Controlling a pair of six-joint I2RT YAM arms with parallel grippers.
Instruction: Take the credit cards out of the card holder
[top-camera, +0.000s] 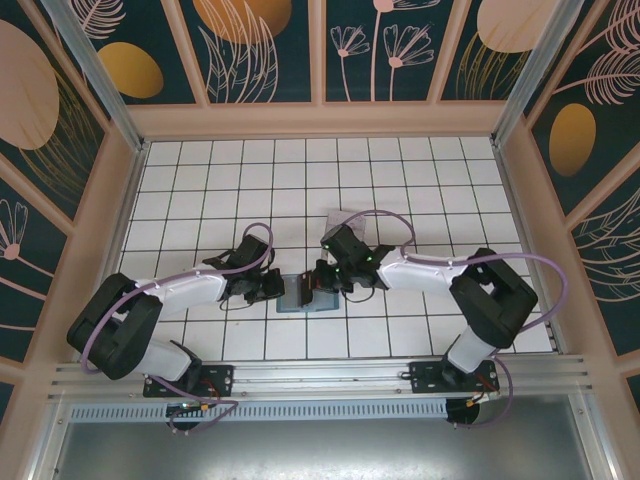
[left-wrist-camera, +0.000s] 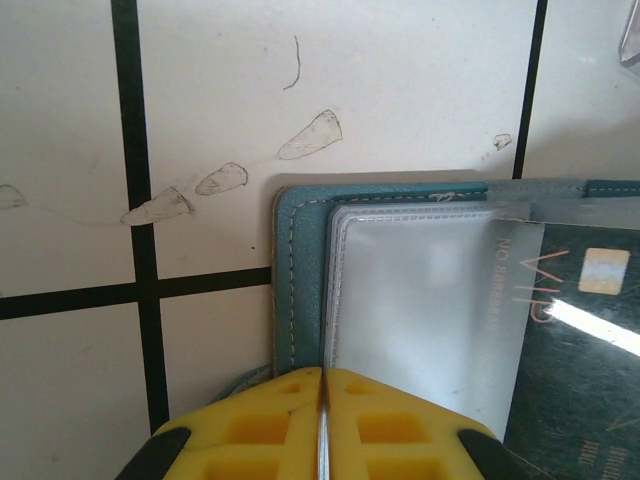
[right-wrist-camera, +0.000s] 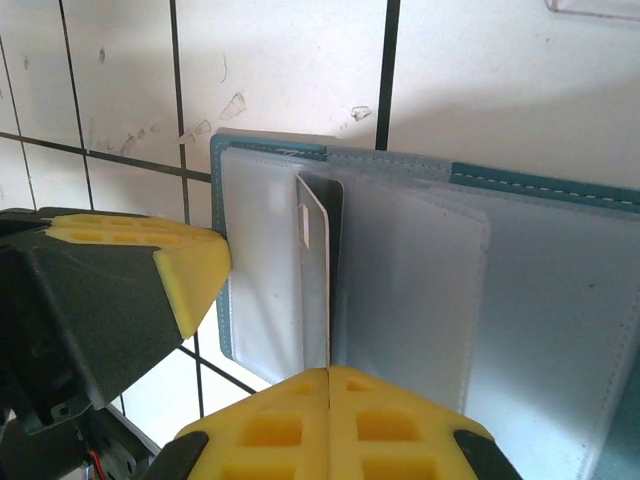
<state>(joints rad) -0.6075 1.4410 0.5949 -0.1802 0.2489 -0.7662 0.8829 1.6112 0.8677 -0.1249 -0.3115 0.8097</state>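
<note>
Right gripper (right-wrist-camera: 328, 378) is clamped on a credit card (right-wrist-camera: 316, 270). Its long axis runs straight ahead into the open card holder (right-wrist-camera: 560, 300), which lies flat on the counter (right-wrist-camera: 480, 80). Left gripper (left-wrist-camera: 322, 385) pinches the holder's near edge. You'd pull straight back.

The card holder (left-wrist-camera: 300, 270) lies open on the white tiled surface (left-wrist-camera: 400, 90), with a frosted clear sleeve (left-wrist-camera: 420, 300) facing up. A black card (left-wrist-camera: 585, 380) — gold chip, "VIP" lettering — lies partly under the sleeve's right edge. The left gripper (left-wrist-camera: 322, 425) has its yellow fingers pressed together at the holder's near edge.
</note>
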